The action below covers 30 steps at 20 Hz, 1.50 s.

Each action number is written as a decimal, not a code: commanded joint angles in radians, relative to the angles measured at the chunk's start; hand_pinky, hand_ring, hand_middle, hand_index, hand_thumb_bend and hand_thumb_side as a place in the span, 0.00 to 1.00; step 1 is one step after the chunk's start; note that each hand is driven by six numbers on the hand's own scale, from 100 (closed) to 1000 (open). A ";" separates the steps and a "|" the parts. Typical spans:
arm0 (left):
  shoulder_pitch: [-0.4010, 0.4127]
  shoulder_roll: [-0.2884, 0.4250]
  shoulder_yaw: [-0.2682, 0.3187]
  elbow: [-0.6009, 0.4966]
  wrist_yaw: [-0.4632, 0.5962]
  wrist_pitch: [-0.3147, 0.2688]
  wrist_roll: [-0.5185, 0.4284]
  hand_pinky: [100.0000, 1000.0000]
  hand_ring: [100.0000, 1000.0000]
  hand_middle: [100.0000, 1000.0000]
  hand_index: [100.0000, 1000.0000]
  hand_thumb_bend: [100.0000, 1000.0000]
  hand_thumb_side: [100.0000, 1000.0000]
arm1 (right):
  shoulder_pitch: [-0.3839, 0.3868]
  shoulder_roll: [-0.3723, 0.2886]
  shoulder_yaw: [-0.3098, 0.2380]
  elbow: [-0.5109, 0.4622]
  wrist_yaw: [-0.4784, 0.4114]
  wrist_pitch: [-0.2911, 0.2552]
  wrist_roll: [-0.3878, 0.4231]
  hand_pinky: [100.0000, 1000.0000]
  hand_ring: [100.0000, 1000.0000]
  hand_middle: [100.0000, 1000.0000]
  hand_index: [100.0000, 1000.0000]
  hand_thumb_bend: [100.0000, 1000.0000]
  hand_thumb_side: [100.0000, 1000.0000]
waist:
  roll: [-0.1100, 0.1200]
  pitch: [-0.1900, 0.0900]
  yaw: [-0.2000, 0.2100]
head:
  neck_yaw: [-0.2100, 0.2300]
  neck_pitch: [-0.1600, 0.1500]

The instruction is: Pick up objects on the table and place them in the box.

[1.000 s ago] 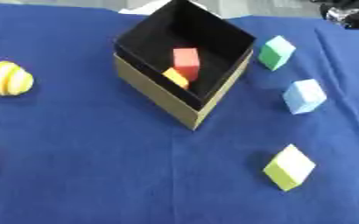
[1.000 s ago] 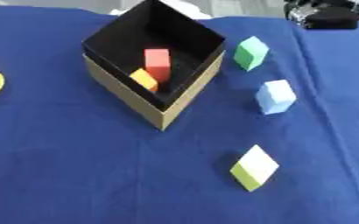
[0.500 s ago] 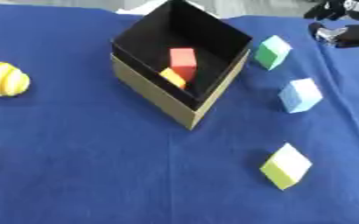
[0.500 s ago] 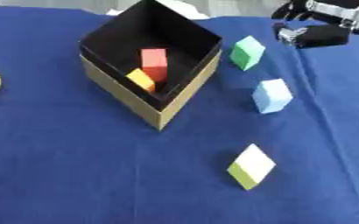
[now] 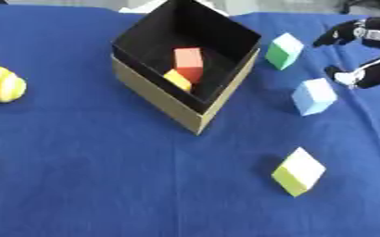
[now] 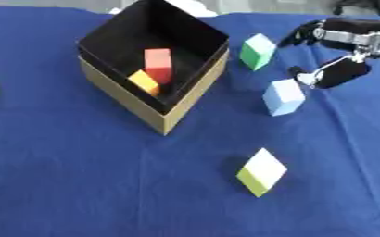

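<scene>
A: What's around the box (image 5: 195, 99) on the blue worktop (image 5: 88, 185)?

B: A red block (image 5: 189, 63) and an orange block (image 5: 177, 79) lie inside it. To its right sit a green block (image 5: 284, 51) and a light blue block (image 5: 313, 96), with a yellow-green block (image 5: 299, 171) nearer the camera. A striped yellow ball (image 5: 1, 84) lies well to its left.

A: And the right hand (image 6: 339, 51)?

B: Right of the box, fingers and thumb spread apart, holding nothing, just beside the light blue block.

A: How would that block handle?

B: Probably light and stiff; pinch two opposite flat faces.

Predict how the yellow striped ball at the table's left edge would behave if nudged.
The yellow striped ball looks rounded, so it would probably roll on the blue cloth. Nothing beside it would stop it. Its weight cannot be judged.
</scene>
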<state>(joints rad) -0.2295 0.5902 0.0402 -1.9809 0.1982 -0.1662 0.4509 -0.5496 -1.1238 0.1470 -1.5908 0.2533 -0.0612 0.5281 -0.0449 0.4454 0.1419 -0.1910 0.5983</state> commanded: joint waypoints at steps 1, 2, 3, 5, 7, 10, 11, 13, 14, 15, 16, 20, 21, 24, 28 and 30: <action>-0.004 0.019 0.004 -0.019 0.002 -0.001 -0.002 0.80 0.82 0.81 0.88 0.22 0.69 | 0.015 -0.048 -0.025 -0.027 -0.001 -0.005 -0.004 0.88 0.89 0.84 0.88 0.09 0.05 | 0.004 -0.016 0.000 | -0.004 -0.002; -0.005 0.018 0.004 -0.019 0.003 0.000 -0.002 0.80 0.82 0.81 0.88 0.22 0.69 | 0.024 -0.047 -0.026 -0.031 0.000 -0.002 -0.011 0.88 0.89 0.83 0.88 0.10 0.04 | 0.005 -0.015 0.000 | -0.004 -0.003; -0.005 0.017 0.003 -0.019 0.004 0.000 -0.003 0.80 0.82 0.81 0.88 0.22 0.69 | 0.030 -0.046 -0.026 -0.033 0.000 0.001 -0.017 0.88 0.89 0.83 0.87 0.11 0.00 | 0.006 -0.013 0.000 | -0.005 -0.004; -0.006 0.015 0.002 -0.019 0.005 0.001 -0.005 0.80 0.82 0.81 0.88 0.22 0.69 | 0.040 -0.043 -0.025 -0.037 -0.001 0.006 -0.025 0.87 0.89 0.84 0.88 0.14 0.00 | 0.009 -0.010 0.000 | -0.007 -0.006; -0.006 0.013 0.002 -0.019 0.006 0.001 -0.006 0.80 0.82 0.81 0.88 0.22 0.69 | 0.049 -0.042 -0.024 -0.043 -0.002 0.013 -0.028 0.87 0.90 0.84 0.88 0.20 0.00 | 0.012 -0.006 0.000 | -0.008 -0.007; -0.007 0.009 0.001 -0.019 0.008 0.002 -0.007 0.80 0.82 0.81 0.88 0.21 0.69 | 0.057 -0.039 -0.024 -0.050 0.016 0.028 -0.032 0.87 0.90 0.84 0.88 0.23 0.00 | 0.015 -0.002 -0.001 | -0.009 -0.009; -0.007 0.008 0.001 -0.019 0.008 0.002 -0.007 0.80 0.82 0.81 0.88 0.21 0.69 | 0.059 -0.038 -0.025 -0.051 0.025 0.033 -0.035 0.88 0.90 0.86 0.89 0.28 0.00 | 0.017 0.000 -0.001 | -0.010 -0.010; -0.007 0.006 0.001 -0.019 0.009 0.002 -0.008 0.80 0.82 0.81 0.88 0.21 0.69 | 0.062 -0.036 -0.026 -0.052 0.052 0.043 -0.043 0.88 0.90 0.87 0.90 0.32 0.00 | 0.019 0.001 -0.002 | -0.011 -0.011; -0.007 0.005 0.000 -0.019 0.009 0.002 -0.008 0.80 0.82 0.81 0.88 0.21 0.70 | 0.062 -0.035 -0.026 -0.048 0.073 0.049 -0.045 0.88 0.91 0.87 0.90 0.34 0.00 | 0.020 0.002 -0.001 | -0.012 -0.013; -0.008 0.004 0.000 -0.019 0.009 0.002 -0.009 0.80 0.82 0.81 0.88 0.21 0.70 | 0.063 -0.034 -0.025 -0.044 0.094 0.053 -0.048 0.88 0.91 0.87 0.90 0.36 0.00 | 0.020 0.003 0.000 | -0.013 -0.014; -0.008 0.003 -0.001 -0.019 0.010 0.002 -0.009 0.80 0.82 0.81 0.88 0.21 0.70 | 0.062 -0.032 -0.024 -0.039 0.116 0.057 -0.049 0.88 0.91 0.87 0.90 0.37 0.00 | 0.021 0.004 0.001 | -0.015 -0.015; -0.008 0.000 -0.001 -0.019 0.012 0.002 -0.010 0.79 0.82 0.82 0.88 0.21 0.70 | 0.057 -0.022 -0.021 -0.017 0.164 0.062 -0.060 0.88 0.90 0.86 0.90 0.34 0.00 | 0.023 0.009 0.004 | -0.021 -0.021; -0.008 -0.001 -0.002 -0.019 0.012 0.002 -0.011 0.79 0.82 0.82 0.88 0.21 0.70 | 0.054 -0.019 -0.021 -0.008 0.169 0.063 -0.063 0.88 0.90 0.86 0.90 0.33 0.00 | 0.024 0.010 0.005 | -0.022 -0.023; -0.010 -0.002 -0.005 -0.019 0.013 -0.001 -0.015 0.80 0.83 0.82 0.88 0.18 0.71 | 0.044 -0.012 -0.020 0.018 0.174 0.064 -0.074 0.88 0.90 0.84 0.89 0.31 0.00 | 0.026 0.016 0.007 | -0.027 -0.029; -0.013 -0.005 -0.008 -0.019 0.016 -0.007 -0.026 0.80 0.84 0.82 0.88 0.17 0.72 | 0.032 0.000 -0.014 0.047 0.171 0.058 -0.089 0.87 0.89 0.79 0.86 0.27 0.00 | 0.027 0.025 0.011 | -0.033 -0.034; -0.014 -0.006 -0.009 -0.019 0.018 -0.008 -0.029 0.80 0.84 0.82 0.88 0.16 0.72 | 0.027 0.006 -0.010 0.060 0.168 0.054 -0.099 0.86 0.87 0.75 0.81 0.24 0.00 | 0.028 0.029 0.014 | -0.035 -0.034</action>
<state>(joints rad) -0.2372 0.5711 0.0282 -1.9813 0.2111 -0.1719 0.4270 -0.5110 -1.0958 0.1428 -1.5380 0.4206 -0.0061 0.4383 -0.0187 0.4938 0.1551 -0.2226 0.5782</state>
